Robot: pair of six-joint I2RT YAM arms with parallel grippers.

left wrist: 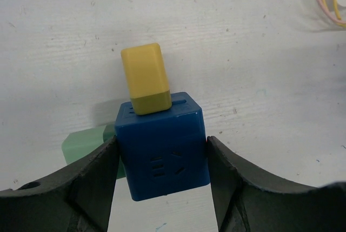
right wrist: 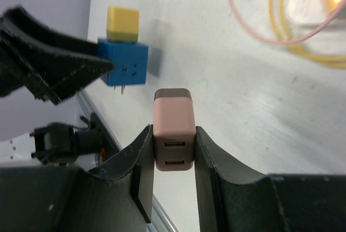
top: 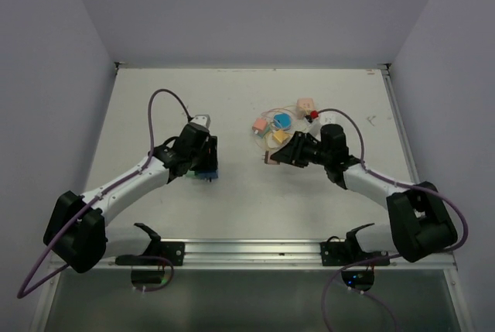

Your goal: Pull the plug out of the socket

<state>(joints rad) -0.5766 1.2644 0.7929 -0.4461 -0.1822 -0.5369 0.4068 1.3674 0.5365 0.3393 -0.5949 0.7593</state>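
Left pincer (left wrist: 162, 153) clamps blue plastic cube socket (left wrist: 159, 132); right pincer (right wrist: 173, 148) grips pink plastic charger block (right wrist: 173, 116).
Risk we see: skewed pull on yellow rectangular plug (left wrist: 145, 78) slips socket free.

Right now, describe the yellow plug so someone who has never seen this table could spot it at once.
On the white table, find the left gripper, clamped on a blue socket cube. The plug sticks out of that socket's slotted face. Among its neighbours it alone is yellow: a green piece lies beside the socket, and the right gripper holds a pink charger.
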